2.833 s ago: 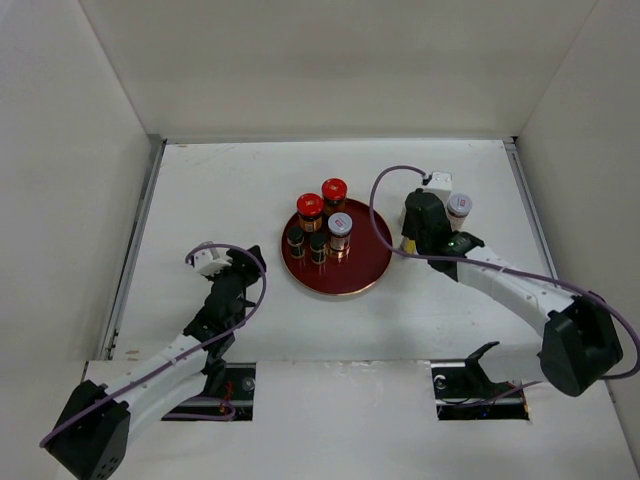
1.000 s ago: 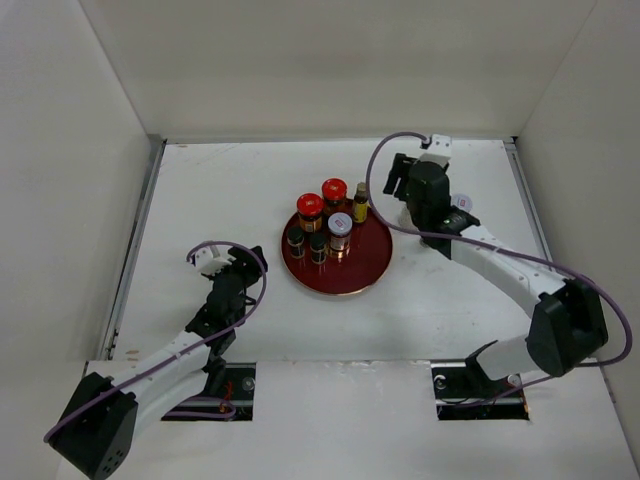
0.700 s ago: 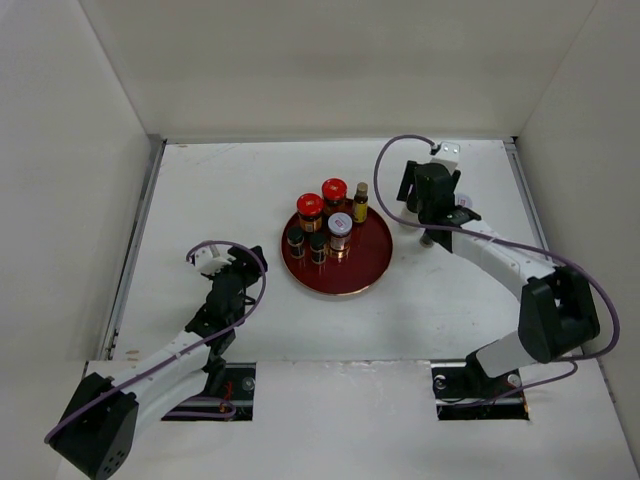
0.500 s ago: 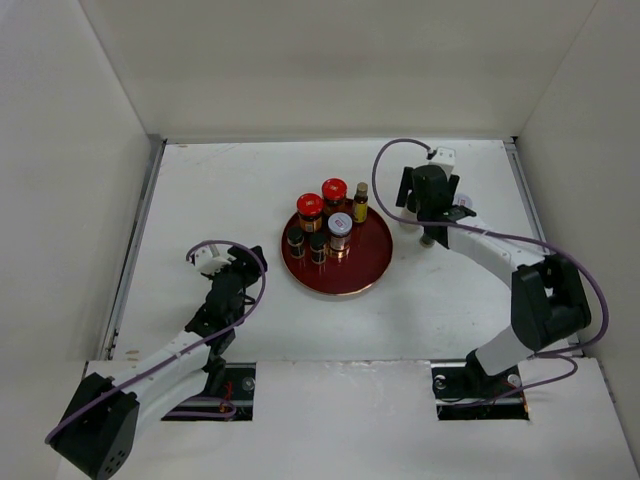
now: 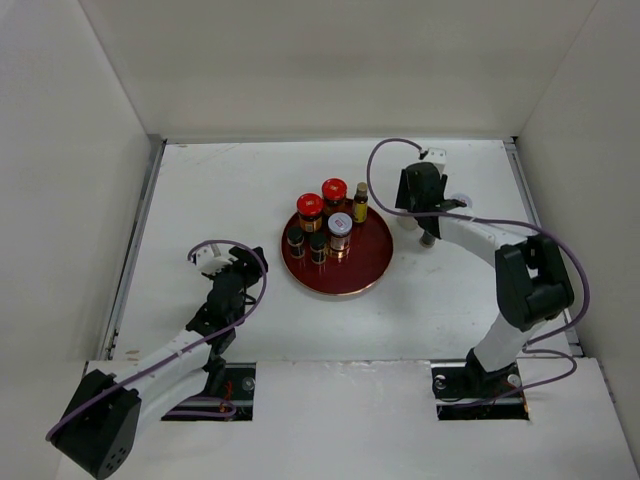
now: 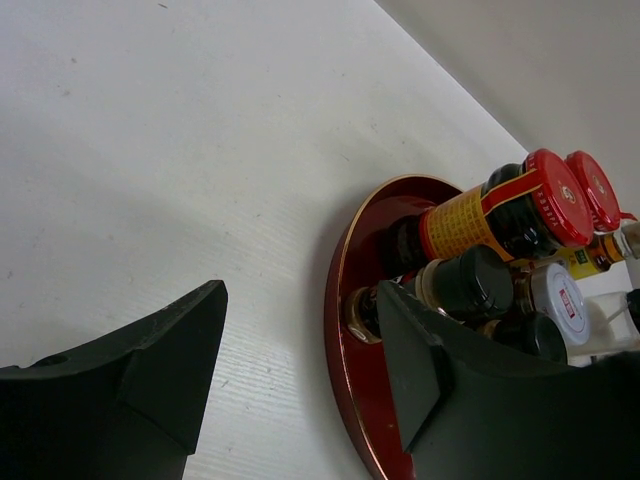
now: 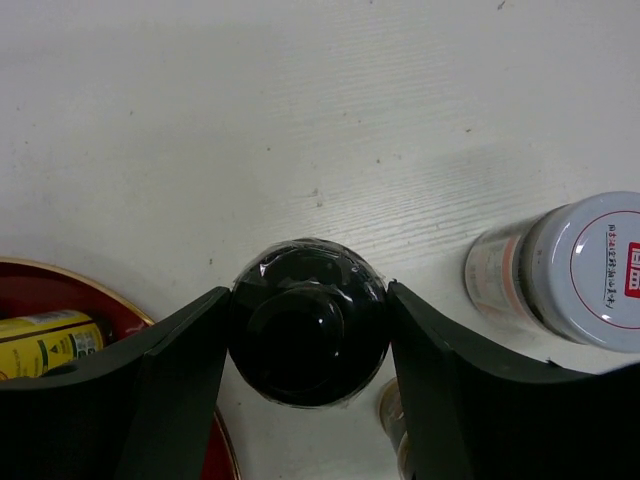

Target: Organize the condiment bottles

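One black-capped bottle (image 7: 308, 322) pinched in right hand (image 7: 308, 350); white-capped jar (image 7: 572, 268) just beside; left hand (image 6: 300, 355) spread, tray (image 6: 335, 300) near

The left gripper (image 6: 300, 310) is held low on a bent arm with its fingers spread apart, while the right gripper (image 7: 308, 295) is reached far forward, fingers pressed against both sides of a black-capped bottle (image 7: 308, 340).

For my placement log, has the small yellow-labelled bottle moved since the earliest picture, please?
Yes. The yellow-labelled bottle moved left, from the table right of the red tray onto its far-right edge.
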{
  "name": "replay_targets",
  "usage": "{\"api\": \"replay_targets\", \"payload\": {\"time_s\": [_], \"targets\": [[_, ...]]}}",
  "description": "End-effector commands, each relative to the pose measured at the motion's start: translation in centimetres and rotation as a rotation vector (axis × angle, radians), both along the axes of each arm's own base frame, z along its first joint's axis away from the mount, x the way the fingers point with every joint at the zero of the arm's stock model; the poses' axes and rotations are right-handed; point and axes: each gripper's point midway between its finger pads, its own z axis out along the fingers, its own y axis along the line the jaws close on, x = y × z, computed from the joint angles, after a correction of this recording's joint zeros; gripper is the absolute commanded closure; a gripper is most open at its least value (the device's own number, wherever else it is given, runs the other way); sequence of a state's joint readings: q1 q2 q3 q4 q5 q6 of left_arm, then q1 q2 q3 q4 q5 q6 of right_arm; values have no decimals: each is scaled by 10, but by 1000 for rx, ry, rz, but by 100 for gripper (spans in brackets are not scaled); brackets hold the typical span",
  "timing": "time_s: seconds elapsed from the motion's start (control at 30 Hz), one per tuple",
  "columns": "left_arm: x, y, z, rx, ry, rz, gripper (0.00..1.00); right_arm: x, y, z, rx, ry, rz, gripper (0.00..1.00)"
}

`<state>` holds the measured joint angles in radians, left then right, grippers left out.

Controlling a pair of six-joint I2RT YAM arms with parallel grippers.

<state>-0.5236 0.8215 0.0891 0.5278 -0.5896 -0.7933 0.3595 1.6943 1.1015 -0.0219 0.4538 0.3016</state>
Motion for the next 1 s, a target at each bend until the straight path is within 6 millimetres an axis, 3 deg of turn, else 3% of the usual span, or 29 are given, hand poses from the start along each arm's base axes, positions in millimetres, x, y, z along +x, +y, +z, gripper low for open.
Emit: {"api": "replay_targets", "payload": {"time_s": [0.0, 0.1, 0.2, 0.3, 0.4, 0.6, 0.77, 0.97], "targets": [[6, -3, 17, -41, -52, -1, 40, 17, 3, 23, 12, -67, 1, 38], [6, -1, 18, -42, -58, 7, 40, 17, 2, 33, 10, -91, -11, 44], [6, -3, 16, -39, -50, -1, 40, 15, -1, 60, 23, -165, -13, 46], [7, -3, 18, -43, -56, 1, 40, 3, 10, 86, 53, -223, 15, 47], [7, -4, 15, -42, -51, -2, 40, -12, 25, 97, 71, -244, 57, 47], [6, -4, 16, -46, -54, -8, 40, -37, 76, 95, 146, -238, 172, 47], [5, -4, 19, -53, -66, -10, 40, -41, 117, 89, 175, -232, 249, 46], [5, -4, 20, -55, -69, -11, 40, -37, 135, 56, 137, -170, 264, 45]]}}
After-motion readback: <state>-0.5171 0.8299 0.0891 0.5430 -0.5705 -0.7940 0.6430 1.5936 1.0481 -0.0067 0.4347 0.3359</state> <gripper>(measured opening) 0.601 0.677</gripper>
